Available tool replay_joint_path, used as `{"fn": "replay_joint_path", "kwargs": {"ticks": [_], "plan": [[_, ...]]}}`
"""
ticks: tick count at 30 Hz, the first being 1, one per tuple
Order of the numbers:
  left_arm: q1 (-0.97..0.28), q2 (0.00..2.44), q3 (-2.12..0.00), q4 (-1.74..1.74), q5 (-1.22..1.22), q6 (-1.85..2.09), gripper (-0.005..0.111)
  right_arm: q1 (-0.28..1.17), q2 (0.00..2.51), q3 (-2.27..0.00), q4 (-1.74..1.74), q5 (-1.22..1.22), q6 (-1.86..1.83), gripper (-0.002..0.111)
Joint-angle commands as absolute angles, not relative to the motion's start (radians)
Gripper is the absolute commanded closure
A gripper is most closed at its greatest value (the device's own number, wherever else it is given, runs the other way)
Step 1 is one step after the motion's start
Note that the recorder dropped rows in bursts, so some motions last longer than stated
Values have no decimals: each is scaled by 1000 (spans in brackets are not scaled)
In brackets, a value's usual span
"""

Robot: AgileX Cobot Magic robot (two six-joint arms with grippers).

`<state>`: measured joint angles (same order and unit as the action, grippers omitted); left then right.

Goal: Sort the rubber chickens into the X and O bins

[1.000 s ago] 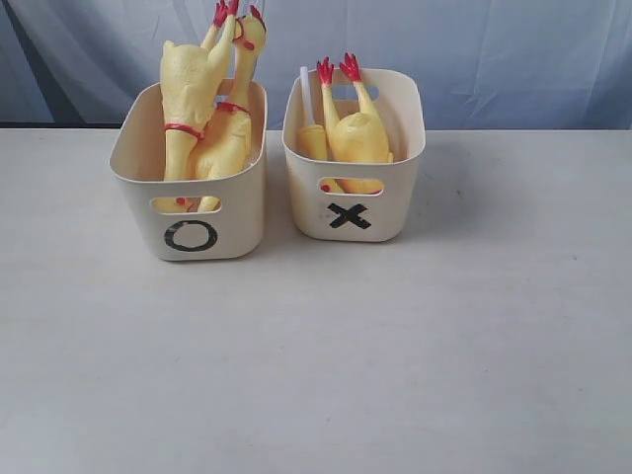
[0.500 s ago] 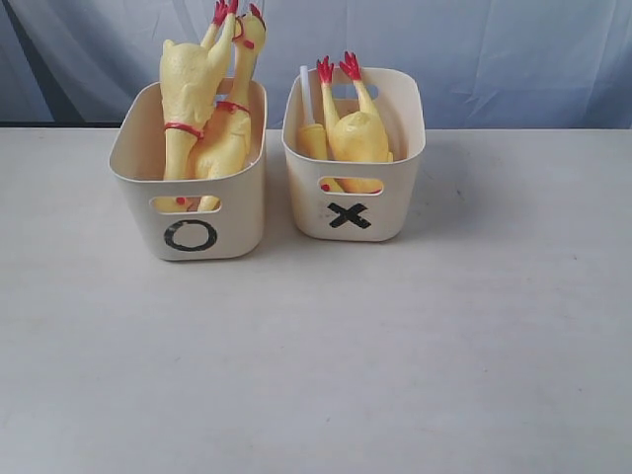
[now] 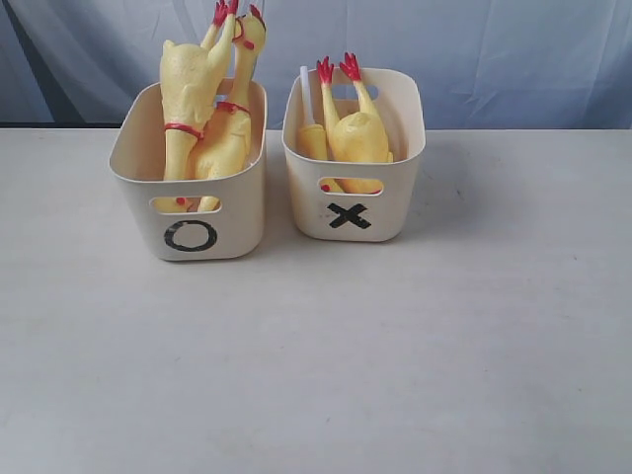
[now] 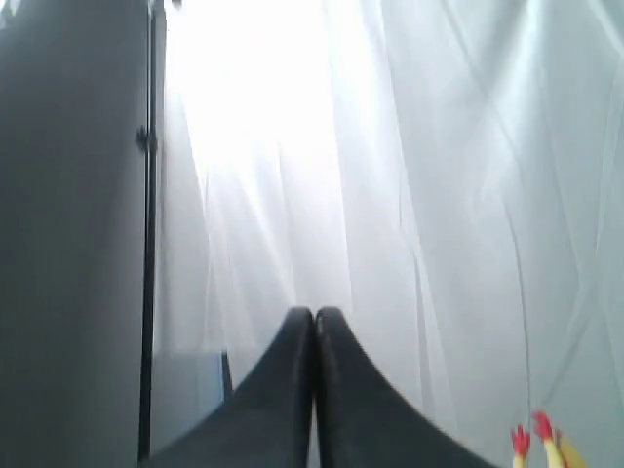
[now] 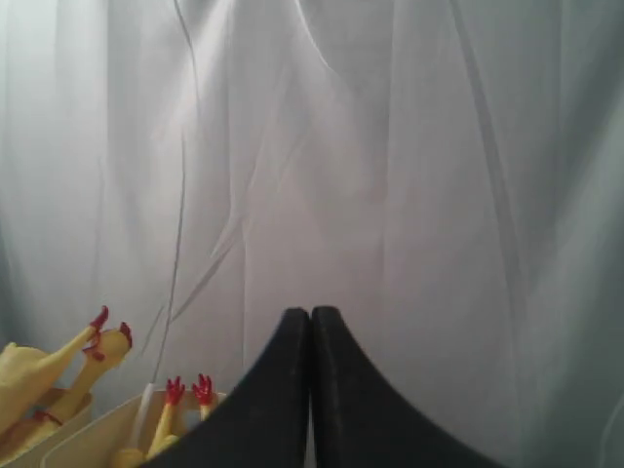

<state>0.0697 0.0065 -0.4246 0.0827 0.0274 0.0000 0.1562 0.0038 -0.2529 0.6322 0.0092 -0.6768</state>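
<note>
O bin (image 3: 237, 212): cream tub on the left side of the table (image 3: 395, 346), black O on its front wall.
Long chickens: both are in the O bin, standing on end and leaning on each other. The front one (image 3: 186, 99) has a red band around it, the back one (image 3: 229, 133) pokes its red bits way up past the rim.
X bin (image 3: 395, 197): matching tub just beside the O bin on the right, not touching it, black X on the front.
Plump chicken (image 3: 355, 133): sits in the X bin, red feet sticking straight up above the rim.
Second shorter chicken (image 3: 314, 141): tucked in next to the plump one, mostly hidden, so can't say much more.
Left gripper (image 4: 314, 322): black fingertips pressed flat together with nothing between them, pointing at the pale curtain (image 4: 439, 195); a bit of red chicken foot shows at the edge of its view.
Right gripper (image 5: 310, 322): same deal, tips closed tight on each other and empty, aimed at the curtain with both bins' chickens in the corner of its view.
</note>
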Motion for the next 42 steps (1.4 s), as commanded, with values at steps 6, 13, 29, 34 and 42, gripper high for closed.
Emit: {"fn": "replay_joint_path", "kwargs": {"ticks": [6,13,29,34,42], "plan": [[71,0,-239,118,-159,0,107,152,0,-157,430,-39,-677,108],[65,0,-118,118,-159,0,107,152,0,-157,462,-35,-675,108],[65,0,0,118,-145,0,107,152,0,0,50,-34,-675,108],[65,0,0,118,-143,0,107,152,0,0,48,54,-675,108],[65,0,0,118,-22,0,107,152,0,0,23,173,-675,108]]}}
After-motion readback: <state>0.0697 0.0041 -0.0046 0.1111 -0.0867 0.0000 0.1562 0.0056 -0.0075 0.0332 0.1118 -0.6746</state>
